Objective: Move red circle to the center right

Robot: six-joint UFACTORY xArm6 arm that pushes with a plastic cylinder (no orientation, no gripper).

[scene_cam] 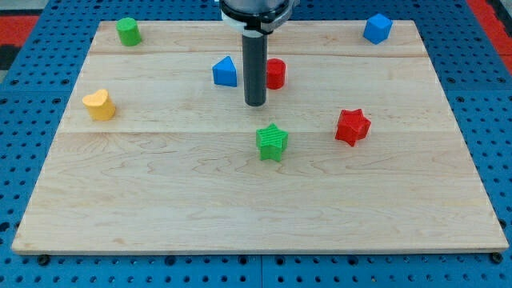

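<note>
The red circle (275, 74) stands on the wooden board near the view's top centre, partly hidden on its left by my rod. My tip (254, 103) rests on the board just below and left of the red circle, between it and the blue triangle (226, 72). The tip looks close to the red circle; whether it touches it I cannot tell.
A green star (272, 142) lies below the tip. A red star (352, 126) sits at the centre right. A yellow heart (99, 105) is at the left, a green cylinder-like block (128, 31) at top left, a blue block (378, 29) at top right. The board's right edge (472, 152) borders blue pegboard.
</note>
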